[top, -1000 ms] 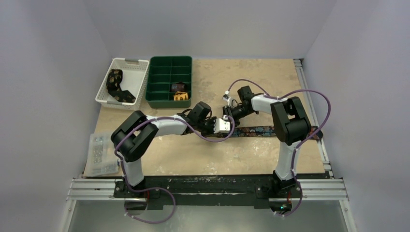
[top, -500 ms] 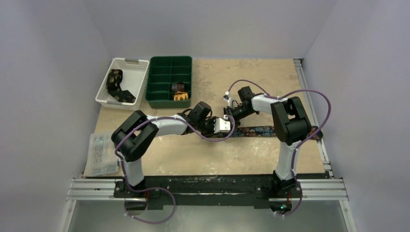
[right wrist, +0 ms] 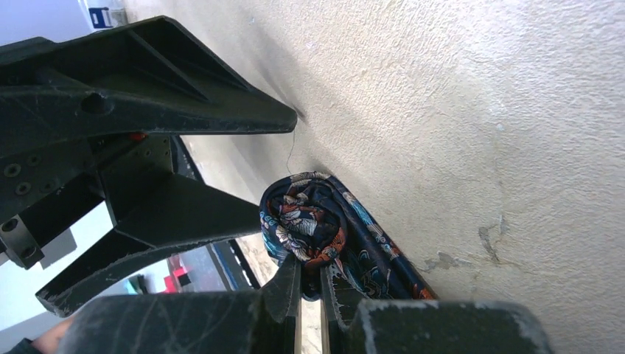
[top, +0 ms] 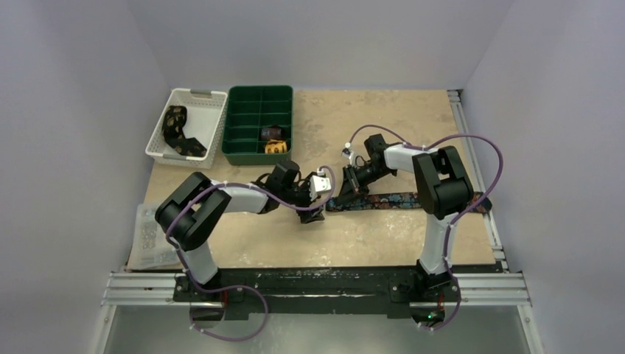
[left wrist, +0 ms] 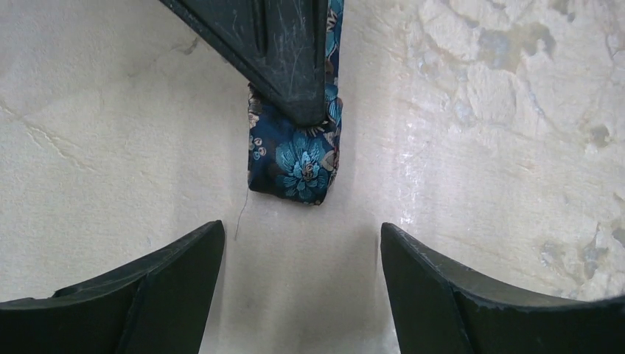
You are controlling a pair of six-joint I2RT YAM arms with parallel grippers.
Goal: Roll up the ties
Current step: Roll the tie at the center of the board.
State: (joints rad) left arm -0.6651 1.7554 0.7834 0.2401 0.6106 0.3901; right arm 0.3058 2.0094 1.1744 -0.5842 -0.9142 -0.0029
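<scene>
A dark navy tie [top: 398, 200] with a flowered print lies flat across the table, its left end rolled into a small coil [right wrist: 306, 217]. My right gripper [right wrist: 309, 284] is shut on that coil, the fabric pinched between its two fingertips. In the top view it [top: 345, 195] sits at the tie's left end. My left gripper [left wrist: 302, 240] is open just short of the rolled end [left wrist: 295, 158], with bare table between its fingers [left wrist: 177, 276]. From above, the left gripper [top: 315, 212] lies just left of the coil.
A white basket [top: 199, 94] at the back left holds a black-and-gold tie [top: 177, 129]. Beside it, a green compartment tray [top: 262, 89] holds rolled ties [top: 273, 140]. A clear plastic box [top: 155, 236] sits at the table's left edge. Purple cables loop over both arms.
My left gripper has opened, let go of the tie's rolled end and drawn back to the left. The right gripper has stayed shut on the coil.
</scene>
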